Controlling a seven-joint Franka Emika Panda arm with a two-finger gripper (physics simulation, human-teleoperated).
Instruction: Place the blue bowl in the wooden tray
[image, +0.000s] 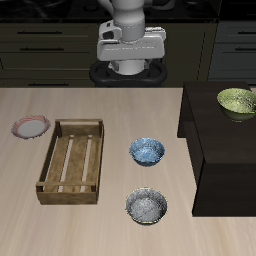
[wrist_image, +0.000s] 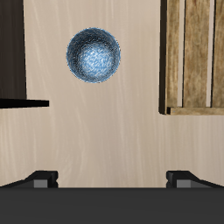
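The blue bowl (image: 147, 151) stands upright on the table, beside the wooden tray (image: 73, 160), which holds nothing. My gripper (image: 130, 60) hangs high over the table's back edge, well behind the bowl and apart from it. In the wrist view my gripper (wrist_image: 112, 179) is open and empty, with its two fingertips (wrist_image: 39, 179) spread wide. The blue bowl (wrist_image: 94, 55) and one end of the wooden tray (wrist_image: 192, 57) lie below, beyond the fingertips.
A grey speckled bowl (image: 146, 206) stands nearer the table's front edge than the blue bowl. A yellow-green bowl (image: 237, 101) sits on a dark raised block (image: 215, 150). A pink-rimmed plate (image: 30, 126) lies to the left of the tray's far corner.
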